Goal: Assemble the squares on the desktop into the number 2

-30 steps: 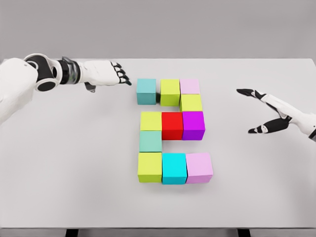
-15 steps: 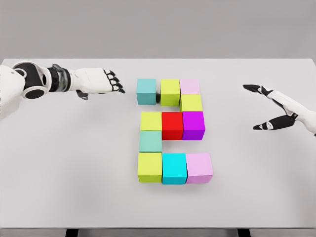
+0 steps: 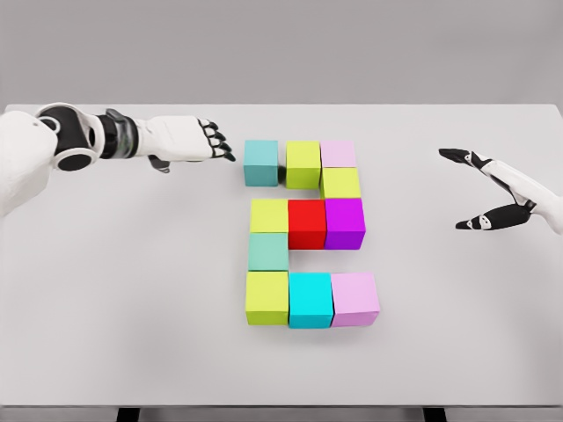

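Observation:
Coloured cubes form a 2 shape on the white table [image 3: 106, 290]. Top row: teal cube [image 3: 260, 162], lime cube [image 3: 303, 163], pale pink cube [image 3: 338, 154]. A lime cube [image 3: 340, 183] sits below the pink one. Middle row: lime [image 3: 268, 215], red [image 3: 307, 221], purple [image 3: 345, 221]. A green-teal cube [image 3: 267, 251] links down to the bottom row: lime [image 3: 266, 296], cyan [image 3: 310, 299], pink [image 3: 354, 297]. My left hand [image 3: 207, 141] hovers just left of the teal cube, fingers extended, holding nothing. My right hand [image 3: 484, 189] is far right, open and empty.
A narrow gap separates the teal cube from the lime cube beside it in the top row. The table's front edge [image 3: 281, 406] runs along the bottom; bare surface lies to both sides of the figure.
The left hand pulled back left and then came right again towards the teal cube. The right hand drifted further right, away from the cubes. No cube moved.

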Motion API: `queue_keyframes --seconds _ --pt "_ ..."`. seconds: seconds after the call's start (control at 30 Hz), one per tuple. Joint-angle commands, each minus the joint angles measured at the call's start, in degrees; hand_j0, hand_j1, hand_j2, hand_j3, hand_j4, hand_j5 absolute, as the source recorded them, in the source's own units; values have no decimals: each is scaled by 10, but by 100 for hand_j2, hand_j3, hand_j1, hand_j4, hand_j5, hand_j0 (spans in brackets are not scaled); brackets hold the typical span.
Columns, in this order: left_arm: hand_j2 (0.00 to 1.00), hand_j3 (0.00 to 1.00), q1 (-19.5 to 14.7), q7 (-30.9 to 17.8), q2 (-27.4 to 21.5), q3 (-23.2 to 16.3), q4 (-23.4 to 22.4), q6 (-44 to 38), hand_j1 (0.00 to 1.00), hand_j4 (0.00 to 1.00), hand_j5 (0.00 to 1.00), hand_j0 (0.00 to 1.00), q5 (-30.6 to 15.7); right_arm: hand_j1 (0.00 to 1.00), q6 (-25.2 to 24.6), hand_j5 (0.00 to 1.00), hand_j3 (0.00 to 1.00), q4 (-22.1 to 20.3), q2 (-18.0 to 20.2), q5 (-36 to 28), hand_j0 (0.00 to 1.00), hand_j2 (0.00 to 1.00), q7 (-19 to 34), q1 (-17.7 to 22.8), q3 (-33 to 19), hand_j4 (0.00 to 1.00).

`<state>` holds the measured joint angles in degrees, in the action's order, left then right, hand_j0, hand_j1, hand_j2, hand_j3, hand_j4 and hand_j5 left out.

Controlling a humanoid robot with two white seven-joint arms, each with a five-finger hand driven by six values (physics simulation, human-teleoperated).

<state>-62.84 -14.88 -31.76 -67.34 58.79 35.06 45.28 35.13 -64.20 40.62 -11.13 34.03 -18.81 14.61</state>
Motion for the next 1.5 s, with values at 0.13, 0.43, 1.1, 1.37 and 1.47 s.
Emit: queue_keyframes --seconds 0.13,0.43,1.1,1.37,1.47 --pt "100 100 0 0 11 1 -1 -1 100 100 100 100 -2 100 -1 100 100 -1 1 -5 100 100 0 0 0 100" --pt "100 100 -1 0 13 1 0 -1 100 100 100 100 -2 100 -1 100 100 -1 2 -5 100 100 0 0 0 100" --pt "100 100 6 1 -20 63 0 -1 100 100 100 100 -2 100 -1 100 100 -1 2 -5 100 100 0 0 0 100" --pt "100 100 52 1 -127 166 5 -1 100 100 100 100 -3 100 -1 100 100 -1 2 -5 100 100 0 0 0 100" --pt "100 100 65 2 -144 179 5 -1 100 100 100 100 -7 100 -1 100 100 -1 2 -5 100 100 0 0 0 100"
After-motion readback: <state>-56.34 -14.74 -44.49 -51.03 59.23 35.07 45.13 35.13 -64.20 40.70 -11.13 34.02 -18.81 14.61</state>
